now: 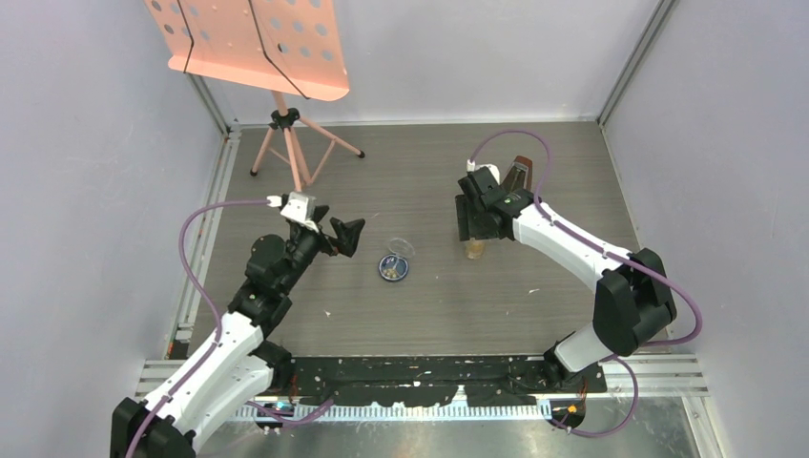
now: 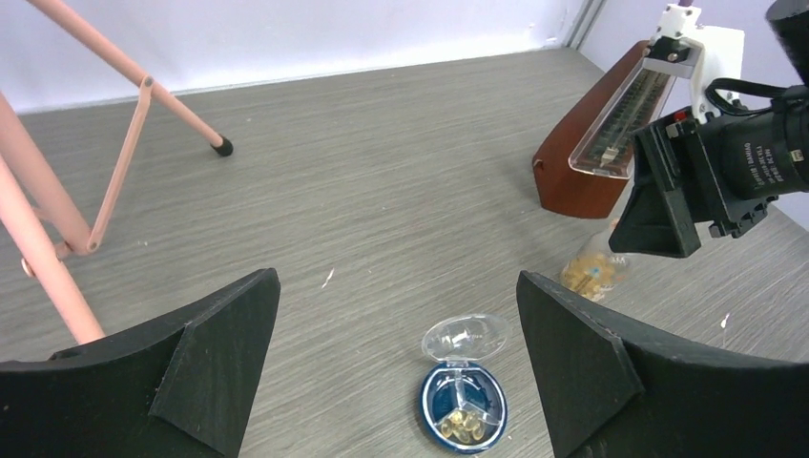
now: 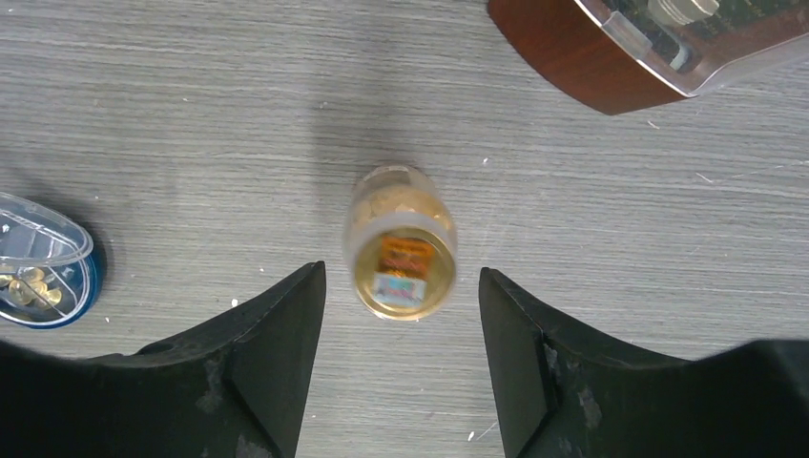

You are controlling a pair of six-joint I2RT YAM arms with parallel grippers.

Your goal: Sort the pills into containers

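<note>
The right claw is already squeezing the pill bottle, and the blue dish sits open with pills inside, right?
Not squeezing: the right wrist view shows the right gripper open, fingers apart from the bottle on both sides. The blue dish is open, pills inside.

White shells are being worn along the links of the left arm (image 1: 210, 367) and the right arm (image 1: 563, 239), with black blocks being used at the joints. A purple cable (image 1: 515, 133) is being looped out from each wrist. The left gripper (image 2: 396, 286) and the right gripper (image 3: 401, 277) are each being fitted with two matte black, wedge-shaped fingers (image 3: 272, 353); pale scuffs are being shown on the right pair. A black gripper housing (image 2: 754, 162) with white lettering is being carried under a white bracket (image 2: 711, 48) at the right wrist.
</note>
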